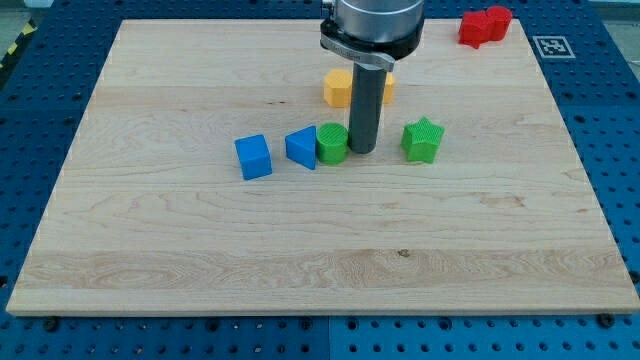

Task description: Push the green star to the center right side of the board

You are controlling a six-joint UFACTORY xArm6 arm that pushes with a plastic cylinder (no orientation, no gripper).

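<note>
Green star-shaped block [422, 139] located just above centre of pale wooden worktop [200, 270], slightly toward right edge. My tip [361, 151] set down just left of star, narrow gap between, touching green round block [332, 143] on other side. No gripper fitted; nothing held. Star lies rightward of tip: straight push toward right edge judged sufficient.

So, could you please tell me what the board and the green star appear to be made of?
The board looks like pale wood with a smooth, matte finish: long grain lines and joined planks show. The green star, to the view's right of my tip, looks like matte plastic, possibly 3D-printed, given faint ridges; that much is uncertain.
</note>
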